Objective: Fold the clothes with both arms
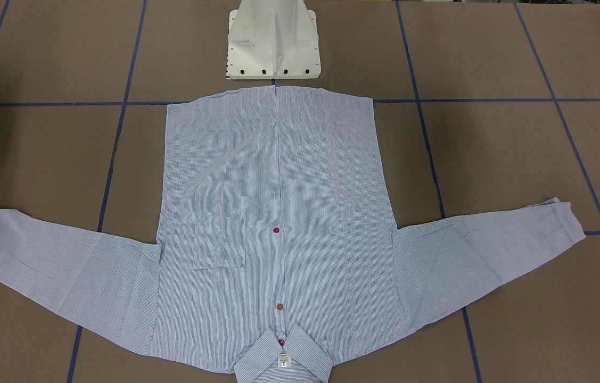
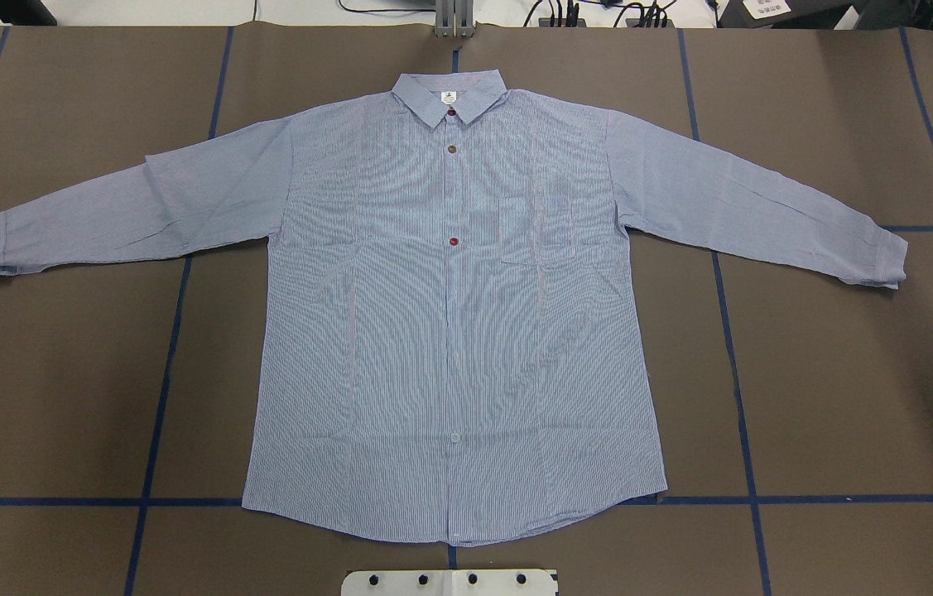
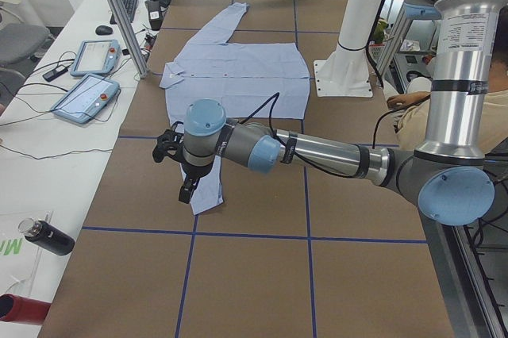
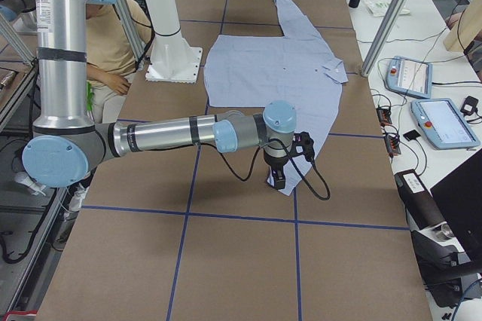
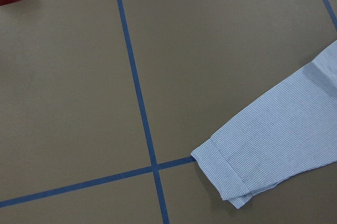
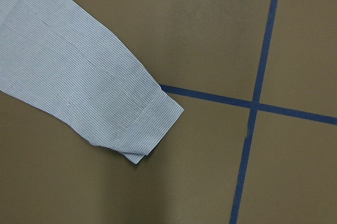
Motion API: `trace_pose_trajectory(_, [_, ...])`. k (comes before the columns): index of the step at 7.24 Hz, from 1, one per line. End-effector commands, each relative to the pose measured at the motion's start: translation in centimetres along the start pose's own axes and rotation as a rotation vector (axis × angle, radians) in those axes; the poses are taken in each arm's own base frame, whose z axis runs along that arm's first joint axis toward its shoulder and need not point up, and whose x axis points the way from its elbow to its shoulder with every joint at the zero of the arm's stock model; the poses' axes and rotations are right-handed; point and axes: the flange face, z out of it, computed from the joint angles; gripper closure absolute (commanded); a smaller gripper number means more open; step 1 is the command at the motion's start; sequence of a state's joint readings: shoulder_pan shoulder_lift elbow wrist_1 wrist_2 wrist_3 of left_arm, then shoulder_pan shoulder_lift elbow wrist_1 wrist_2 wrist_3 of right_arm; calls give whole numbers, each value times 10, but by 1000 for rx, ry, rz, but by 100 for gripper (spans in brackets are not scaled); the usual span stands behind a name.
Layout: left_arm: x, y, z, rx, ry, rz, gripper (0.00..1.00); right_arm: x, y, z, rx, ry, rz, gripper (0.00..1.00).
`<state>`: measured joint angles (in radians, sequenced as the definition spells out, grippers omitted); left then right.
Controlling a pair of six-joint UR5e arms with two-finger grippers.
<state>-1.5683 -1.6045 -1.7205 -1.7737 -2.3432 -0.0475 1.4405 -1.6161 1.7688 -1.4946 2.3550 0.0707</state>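
Note:
The light blue striped shirt [image 2: 449, 331] lies flat and face up on the brown table, buttoned, with both sleeves spread out; it also shows in the front view [image 1: 273, 213]. No arm shows in the overhead or front views. In the exterior left view my left gripper [image 3: 186, 187] hangs over the near sleeve's cuff [image 3: 208, 199]; it is open. In the exterior right view my right gripper [image 4: 277, 178] hangs over the other cuff [image 4: 290, 184]; it is open too. The wrist views show the cuffs [image 5: 226, 176] [image 6: 147, 124] flat on the table, no fingers.
Blue tape lines [image 2: 731, 348] grid the table. The white pedestal base [image 1: 273, 48] stands at the shirt's hem. Side benches hold control pendants [image 3: 87, 92] [image 4: 444, 121] and a bottle [image 3: 48, 236]. A seated person [image 4: 113, 42] is behind the robot.

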Motion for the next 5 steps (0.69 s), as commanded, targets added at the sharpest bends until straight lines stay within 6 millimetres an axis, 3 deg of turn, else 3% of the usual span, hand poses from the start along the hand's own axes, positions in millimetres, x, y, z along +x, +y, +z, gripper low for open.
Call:
trace_pose_trajectory(1, [8, -3, -8, 15, 3, 13, 0, 1, 8, 0, -3, 7, 5, 0])
trace_pose_trajectory(4, [11, 12, -12, 20, 3, 20, 0, -1, 9, -1, -1, 0, 2, 0])
trace_pose_trajectory(5, [12, 32, -14, 13, 4, 13, 0, -1, 9, -1, -1, 0, 2, 0])
